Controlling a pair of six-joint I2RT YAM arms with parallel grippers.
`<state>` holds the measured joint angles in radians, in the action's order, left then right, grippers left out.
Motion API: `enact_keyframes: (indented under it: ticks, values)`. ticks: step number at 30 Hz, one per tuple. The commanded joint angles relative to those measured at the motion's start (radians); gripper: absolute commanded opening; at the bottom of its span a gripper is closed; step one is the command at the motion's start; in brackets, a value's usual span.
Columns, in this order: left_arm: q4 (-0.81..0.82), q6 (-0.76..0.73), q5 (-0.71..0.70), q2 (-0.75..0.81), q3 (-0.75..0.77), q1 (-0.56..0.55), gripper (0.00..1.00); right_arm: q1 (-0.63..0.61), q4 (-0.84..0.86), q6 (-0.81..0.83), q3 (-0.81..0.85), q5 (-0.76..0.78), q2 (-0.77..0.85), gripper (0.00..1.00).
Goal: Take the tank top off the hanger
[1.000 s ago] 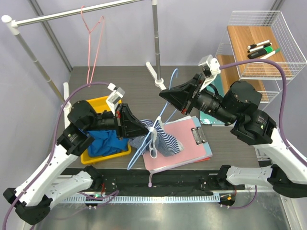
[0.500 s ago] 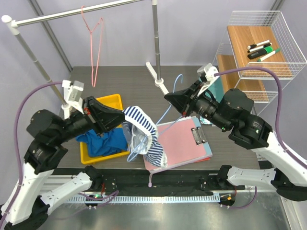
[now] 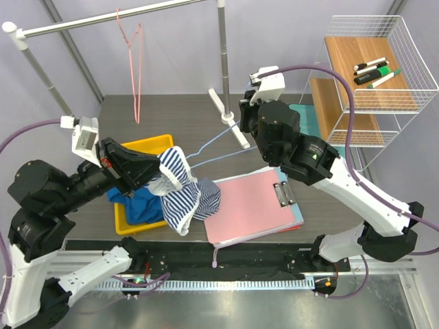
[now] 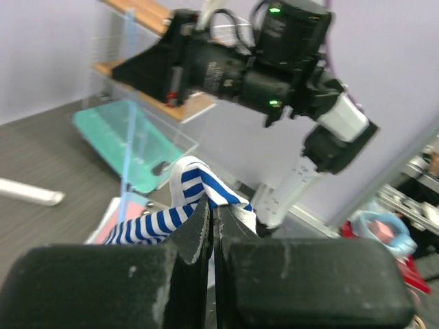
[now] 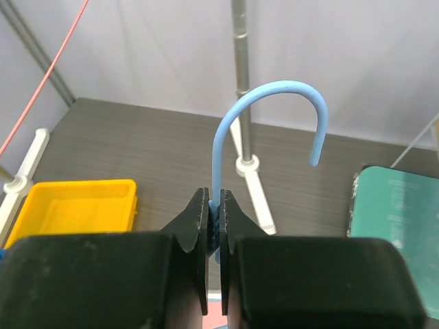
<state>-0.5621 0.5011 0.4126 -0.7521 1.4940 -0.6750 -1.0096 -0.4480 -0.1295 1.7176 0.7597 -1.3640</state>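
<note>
My left fingers pinch the striped tank top above the bench. My right fingers clamp the blue hanger (at its neck). The fabric looks mostly free, with a last tug left.

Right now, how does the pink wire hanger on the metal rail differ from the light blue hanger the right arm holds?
The pink wire hanger hangs upright from the metal rail, untouched; the light blue hanger is pinched below its hook by the right gripper, tilted. The pink one is bare; the blue one's far end runs into the striped tank top. Both are thin and hooked.
</note>
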Motion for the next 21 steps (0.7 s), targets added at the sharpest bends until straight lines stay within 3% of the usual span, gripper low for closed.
enact_keyframes:
  ticks: [1, 4, 5, 7, 16, 21]
  values:
    - [-0.154, -0.119, -0.339, 0.004, 0.063, -0.005, 0.00, 0.011, 0.058, 0.077, 0.059, 0.123, 0.055, 0.01]
    - [-0.235, -0.125, -0.634, -0.003, 0.061, -0.005, 0.00, 0.011, 0.092, 0.059, -0.002, 0.035, 0.129, 0.01]
    - [-0.246, -0.131, -0.671, -0.009, 0.061, -0.005, 0.00, 0.012, 0.103, 0.053, -0.018, 0.006, 0.159, 0.01]
    - [-0.248, -0.169, -0.719, -0.022, 0.078, -0.005, 0.00, 0.011, 0.114, 0.048, -0.061, -0.016, 0.186, 0.01]
    - [-0.292, -0.326, -0.819, -0.205, 0.475, -0.005, 0.00, 0.011, 0.126, 0.027, -0.157, -0.045, 0.233, 0.01]
    - [-0.257, -0.441, -0.908, -0.262, 0.578, -0.005, 0.00, 0.011, 0.123, 0.016, -0.185, -0.053, 0.243, 0.01]
